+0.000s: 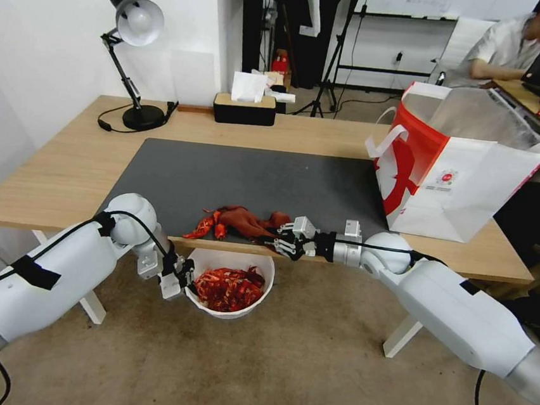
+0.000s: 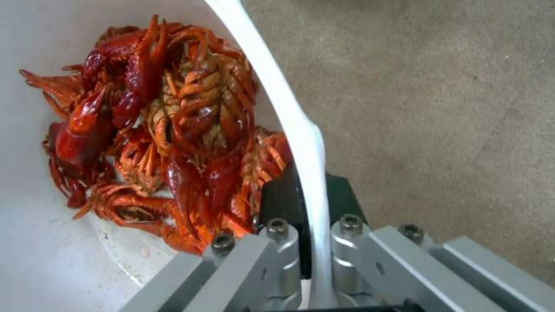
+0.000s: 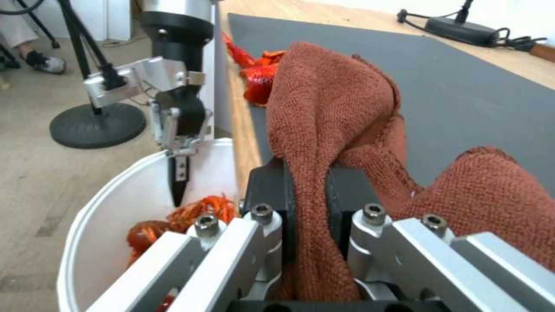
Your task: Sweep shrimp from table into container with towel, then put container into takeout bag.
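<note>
Below the table's (image 1: 63, 170) near edge hangs the round white container (image 1: 262, 267), and my left gripper (image 1: 178, 278) is shut on its rim. The left wrist view shows the jaws of that gripper (image 2: 306, 190) pinching the thin wall (image 2: 34, 242), with a pile of red shrimp (image 2: 173, 130) inside. My right gripper (image 1: 279, 238) sits at the mat's front edge, shut on the rust-red towel (image 1: 246, 221). A few shrimp (image 1: 207, 225) lie on the mat beside the towel. At the table's right end, the takeout bag (image 1: 451, 175) stands open.
A dark grey mat (image 1: 253, 175) covers the middle of the table. At the back of the table are a black desk lamp (image 1: 137, 24) with its cord and a tissue box (image 1: 244, 108). Carpeted floor and white table legs (image 1: 400, 336) lie below the container.
</note>
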Tool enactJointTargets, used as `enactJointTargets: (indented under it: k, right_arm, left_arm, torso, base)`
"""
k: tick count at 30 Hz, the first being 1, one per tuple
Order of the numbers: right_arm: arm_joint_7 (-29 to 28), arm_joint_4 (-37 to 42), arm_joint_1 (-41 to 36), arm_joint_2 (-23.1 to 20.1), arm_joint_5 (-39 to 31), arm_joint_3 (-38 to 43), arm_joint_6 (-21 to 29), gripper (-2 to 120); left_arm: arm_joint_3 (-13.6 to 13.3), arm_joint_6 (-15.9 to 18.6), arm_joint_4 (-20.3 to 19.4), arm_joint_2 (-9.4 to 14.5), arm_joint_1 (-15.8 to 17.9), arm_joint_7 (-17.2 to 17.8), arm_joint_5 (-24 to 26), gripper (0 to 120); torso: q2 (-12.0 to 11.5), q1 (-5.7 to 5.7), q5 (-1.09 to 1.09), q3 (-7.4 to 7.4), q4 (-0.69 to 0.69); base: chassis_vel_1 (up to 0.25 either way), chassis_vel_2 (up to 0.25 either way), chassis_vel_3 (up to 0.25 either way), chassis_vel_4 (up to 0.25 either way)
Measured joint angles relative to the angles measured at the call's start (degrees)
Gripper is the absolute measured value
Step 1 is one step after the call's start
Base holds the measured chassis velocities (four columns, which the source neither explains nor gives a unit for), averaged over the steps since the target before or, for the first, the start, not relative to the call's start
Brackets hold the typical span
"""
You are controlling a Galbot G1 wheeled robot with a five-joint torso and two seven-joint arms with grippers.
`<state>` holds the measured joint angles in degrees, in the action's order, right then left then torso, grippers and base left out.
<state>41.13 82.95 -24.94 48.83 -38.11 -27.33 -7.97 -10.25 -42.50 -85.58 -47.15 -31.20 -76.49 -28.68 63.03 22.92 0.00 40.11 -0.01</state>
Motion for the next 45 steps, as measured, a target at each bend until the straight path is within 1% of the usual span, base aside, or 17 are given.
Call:
enactJointTargets:
  k: [11,21,26,35,41,45]
  right_arm:
    - [0.1,4.2,-1.6,-2.2,0.1,0.1,0.8,8]
    - [0.9,7.9,-5.6,-4.6,1.3,3.0,1.0,8]
    - [1.6,10.0,-7.8,-5.7,1.5,4.3,1.0,8]
    - [1.9,12.8,-9.3,-6.8,1.5,5.7,1.0,8]
    - [2.0,14.1,-8.8,-7.5,0.1,7.8,1.2,8]
    - [1.1,13.9,-6.8,-6.9,-3.5,8.7,1.7,8]
  left_arm:
    - [-0.2,0.0,0.3,-0.4,0.5,0.0,0.0,0]
    - [-0.2,0.0,0.4,-0.2,0.4,0.0,0.1,0]
    - [0.0,-0.1,0.4,0.1,-0.1,-0.1,0.1,0]
    - [0.8,-0.2,-0.2,0.8,-1.4,-0.2,0.1,0]
    - [1.5,-0.3,-0.5,1.3,-2.2,-0.3,0.1,0]
    - [2.3,-0.3,-1.0,1.7,-3.0,-0.6,0.0,0]
  torso:
    - [0.0,0.0,0.0,0.0,0.01]
    - [0.0,0.0,0.01,0.0,0.01]
    - [0.0,0.0,0.0,0.0,0.01]
    - [0.0,0.0,0.0,0.0,0.01]
    - [0.0,0.0,-0.01,-0.01,0.01]
    - [0.0,0.0,0.0,-0.01,-0.01]
  base:
    - [0.0,0.0,0.0,0.0]
    - [0.0,0.0,0.0,0.0]
    - [0.0,0.0,0.0,0.0]
    - [0.0,0.0,0.0,0.0]
    - [0.0,0.0,0.0,0.0]
    - [0.0,0.0,0.0,0.0]
